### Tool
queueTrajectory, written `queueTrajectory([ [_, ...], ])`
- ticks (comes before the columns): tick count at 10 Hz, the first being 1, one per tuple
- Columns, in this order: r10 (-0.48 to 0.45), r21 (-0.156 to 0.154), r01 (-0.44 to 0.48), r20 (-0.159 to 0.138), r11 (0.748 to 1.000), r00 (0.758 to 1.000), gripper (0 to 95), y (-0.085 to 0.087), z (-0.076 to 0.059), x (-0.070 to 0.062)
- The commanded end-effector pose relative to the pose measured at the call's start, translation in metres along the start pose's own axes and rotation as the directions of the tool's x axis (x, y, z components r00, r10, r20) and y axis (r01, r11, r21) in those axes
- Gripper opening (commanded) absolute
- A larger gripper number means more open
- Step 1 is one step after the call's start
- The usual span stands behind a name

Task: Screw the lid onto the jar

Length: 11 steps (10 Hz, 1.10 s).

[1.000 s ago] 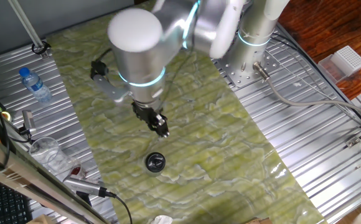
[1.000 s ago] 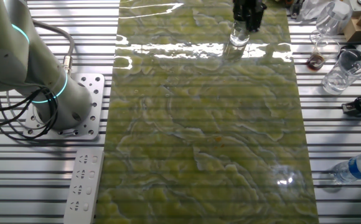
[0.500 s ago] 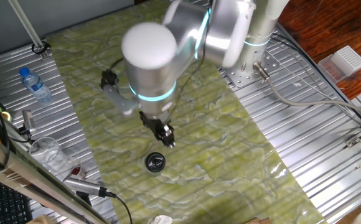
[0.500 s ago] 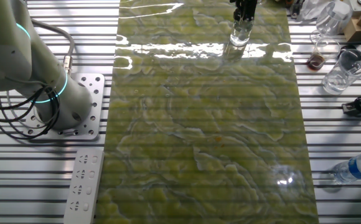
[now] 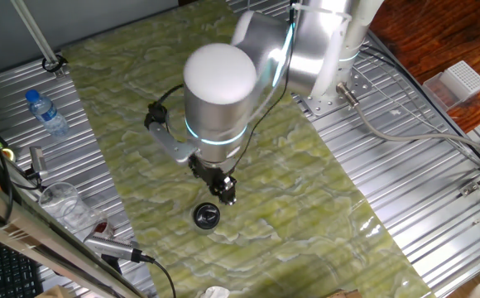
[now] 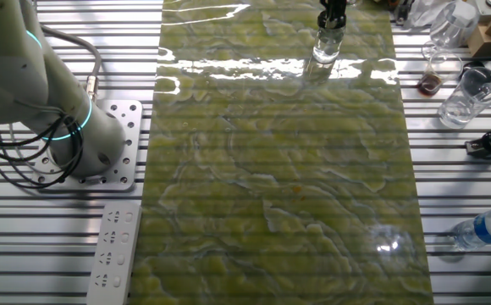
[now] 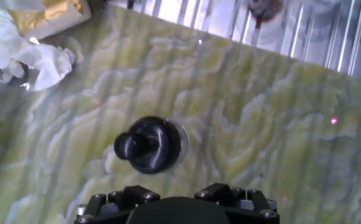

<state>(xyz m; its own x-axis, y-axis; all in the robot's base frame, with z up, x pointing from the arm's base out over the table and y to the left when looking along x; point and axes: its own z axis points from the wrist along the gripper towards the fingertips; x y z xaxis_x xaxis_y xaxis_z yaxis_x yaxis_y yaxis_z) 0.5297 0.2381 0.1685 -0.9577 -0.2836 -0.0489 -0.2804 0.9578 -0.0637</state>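
Observation:
The jar [image 6: 325, 49] is a small pale see-through pot standing on the green marbled mat near its edge. The black lid [image 5: 206, 216] with a greyish centre sits on top of it. In the hand view the lid [image 7: 149, 146] shows from above, with the jar's clear body [image 7: 182, 142] peeking out at its right. My gripper [image 5: 227, 196] hangs just above and beside the jar, not touching it. In the other fixed view the gripper [image 6: 331, 23] is right over the jar's top. Its fingers are wide apart with nothing between them.
A blue-capped water bottle [image 5: 45, 113] and a clear cup [image 5: 62, 203] lie on the metal slats left of the mat. Crumpled white paper [image 7: 31, 53] sits on the mat. The arm's base [image 6: 76, 135] and a power strip [image 6: 114, 254] are at the opposite side.
The arm has shifted a little over the mat. The gripper was already near the jar and has moved only a little. The jar and lid have not moved.

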Motion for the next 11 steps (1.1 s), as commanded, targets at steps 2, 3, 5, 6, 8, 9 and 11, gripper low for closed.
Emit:
queueTrajectory([
  [2,-0.021,0.015,0.021,-0.012,1.0,1.0,57.0,0.006,0.0,-0.015],
  [3,-0.031,0.008,0.031,-0.01,0.999,0.999,57.0,0.007,0.003,-0.016],
  [5,-0.03,-0.011,0.03,-0.004,0.999,1.0,57.0,0.015,0.006,-0.017],
  [6,-0.017,-0.012,0.017,-0.004,1.0,1.0,57.0,0.022,0.008,-0.017],
  [8,0.002,-0.006,-0.002,-0.005,1.0,1.0,76.0,0.032,0.01,-0.018],
  [9,0.003,-0.005,-0.003,-0.002,1.0,1.0,76.0,0.036,0.011,-0.018],
  [11,-0.005,0.01,0.005,0.005,1.0,1.0,76.0,0.04,0.012,-0.019],
])
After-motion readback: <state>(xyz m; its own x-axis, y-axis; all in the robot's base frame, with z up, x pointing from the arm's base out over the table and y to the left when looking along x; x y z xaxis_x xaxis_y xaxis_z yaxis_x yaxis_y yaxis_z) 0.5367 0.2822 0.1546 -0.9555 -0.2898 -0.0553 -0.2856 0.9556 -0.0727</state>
